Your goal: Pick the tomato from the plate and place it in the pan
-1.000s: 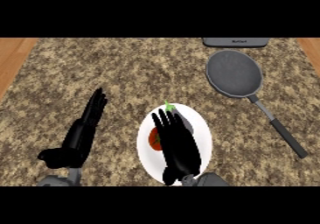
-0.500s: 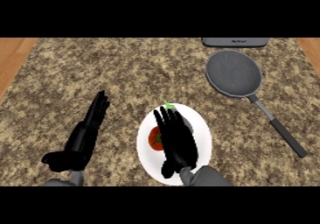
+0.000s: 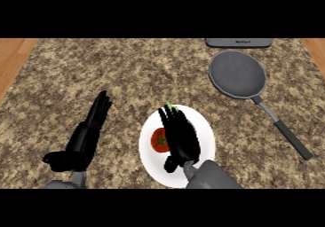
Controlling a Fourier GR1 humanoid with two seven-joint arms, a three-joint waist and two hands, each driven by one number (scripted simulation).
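- Right hand (image 3: pixel 181 144): comes in from the lower edge on a grey forearm and lies over the plate. Its fingers are straight and close together, pointing away from the robot, and are not curled round anything. Whether they touch the tomato cannot be told.
- Left hand (image 3: pixel 78 148): shows at lower left, above the bare surface and well apart from the plate. It is resting, with fingers straight and together, angled up and slightly right, and the thumb out to the left. It holds nothing.
- Surface (image 3: pixel 126 71): speckled brown-and-grey stone top that fills most of the view, with a wooden strip along each side edge.
- Pan (image 3: pixel 239 73): grey and round, at upper right, nothing inside. Its long handle (image 3: pixel 283 133) runs down and to the right. It is well apart from the plate.
- Plate (image 3: pixel 203 131): white, at lower centre, partly covered by the right hand.
- Dark grey item (image 3: pixel 239 42): at the top edge, just beyond the pan; only its near rim shows.
- Tomato (image 3: pixel 158 139): red, on the plate, left of centre. The fingers of the right hand hide its right side.
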